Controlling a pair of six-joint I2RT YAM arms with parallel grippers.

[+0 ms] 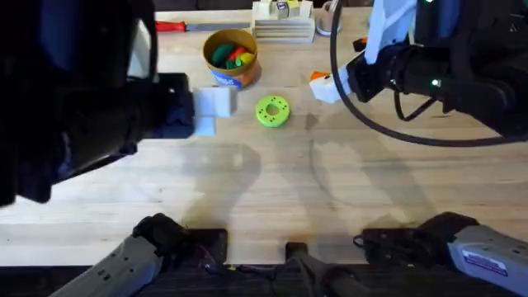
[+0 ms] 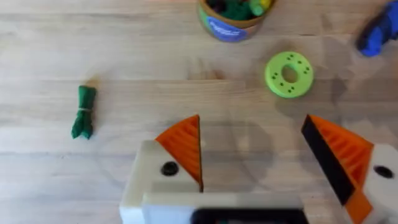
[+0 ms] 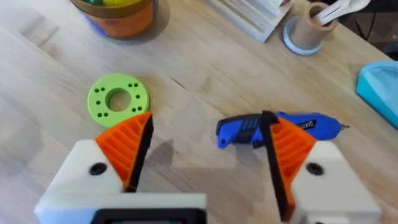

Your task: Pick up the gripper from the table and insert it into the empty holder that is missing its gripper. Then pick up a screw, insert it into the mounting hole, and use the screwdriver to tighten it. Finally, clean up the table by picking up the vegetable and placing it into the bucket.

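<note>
The blue screwdriver (image 3: 292, 126) lies on the table, partly behind one orange pad of my right gripper (image 3: 208, 127), which is open and holds nothing. My left gripper (image 2: 252, 134) is also open, hovering above bare wood. A small green vegetable (image 2: 83, 112) lies on the table off to one side of it. The yellow-tan bucket (image 1: 231, 56) with the blue label stands at the back and holds several coloured toy vegetables. From overhead, the left gripper (image 1: 214, 109) is beside the bucket and the right gripper (image 1: 326, 82) is to the bucket's right. The loose gripper, the holder and the screw are out of view.
A green ring (image 1: 272, 110) with small holes lies in front of the bucket. At the back edge are a red-handled screwdriver (image 1: 169, 26), a stack of pale flat pieces (image 1: 285, 26) and a pale pen cup (image 3: 311, 28). A light blue object (image 3: 379, 84) sits at the far right.
</note>
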